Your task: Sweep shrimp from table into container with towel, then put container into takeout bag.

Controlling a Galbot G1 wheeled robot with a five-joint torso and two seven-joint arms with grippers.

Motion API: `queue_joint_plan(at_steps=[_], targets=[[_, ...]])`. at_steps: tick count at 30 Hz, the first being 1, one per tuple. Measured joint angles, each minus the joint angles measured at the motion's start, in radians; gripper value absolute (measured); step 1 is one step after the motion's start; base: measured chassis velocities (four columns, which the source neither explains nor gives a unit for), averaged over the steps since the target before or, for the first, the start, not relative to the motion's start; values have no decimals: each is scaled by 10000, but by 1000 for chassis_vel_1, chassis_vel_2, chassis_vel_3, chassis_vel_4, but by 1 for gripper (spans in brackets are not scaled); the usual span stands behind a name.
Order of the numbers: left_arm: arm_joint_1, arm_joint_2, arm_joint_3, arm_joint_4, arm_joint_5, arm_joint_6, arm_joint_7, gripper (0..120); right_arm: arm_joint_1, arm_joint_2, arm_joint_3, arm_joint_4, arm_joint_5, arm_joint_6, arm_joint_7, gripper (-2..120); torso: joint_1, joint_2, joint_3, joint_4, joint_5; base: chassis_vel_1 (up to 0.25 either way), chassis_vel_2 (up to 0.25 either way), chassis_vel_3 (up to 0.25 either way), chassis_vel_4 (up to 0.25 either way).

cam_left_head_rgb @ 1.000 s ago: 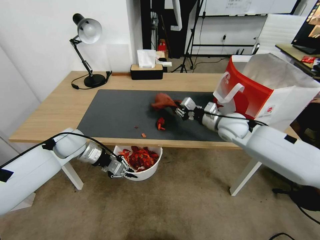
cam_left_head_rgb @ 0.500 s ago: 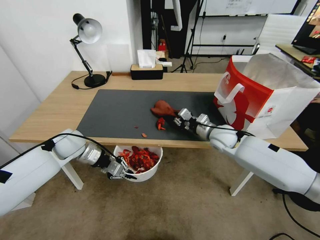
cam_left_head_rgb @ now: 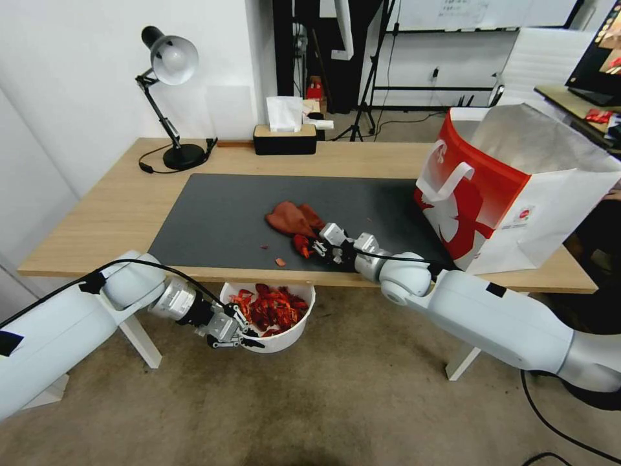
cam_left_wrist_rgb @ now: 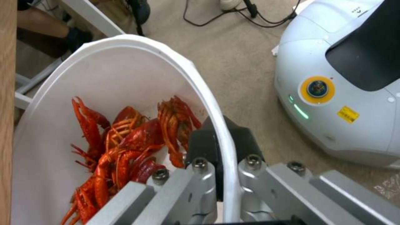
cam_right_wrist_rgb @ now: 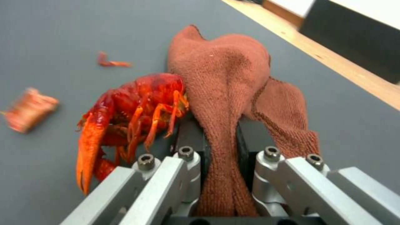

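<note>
Towel, pinched in right gripper, has dragged a stray shrimp toward the table edge. Left gripper clamps bowl rim below that edge. Bits remain; bag waits.

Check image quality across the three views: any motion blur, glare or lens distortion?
Right wrist view: the small orange shell scrap on the grey mat is smeared by motion blur, while the rust-red towel in the right gripper stays sharp. Head view: wide-angle bowing at the edges, and glare on the silver foil lining of the red and white takeout bag. Left wrist view: soft, even light.
</note>
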Motion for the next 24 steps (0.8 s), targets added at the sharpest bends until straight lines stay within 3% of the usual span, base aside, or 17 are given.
queue_joint_plan(at_steps=[16,24], targets=[[-44,24,-52,1,-30,-4,-4,0,964,-375,-1099,-24,1052,1110,-2076,10,0,0,1,-3,2,0,0,0,0],[-95,38,-69,-23,-77,15,-8,0,1058,-652,-1356,529,1112,1148,-2293,10,-1,0,0,-1,2,0,0,0,0]])
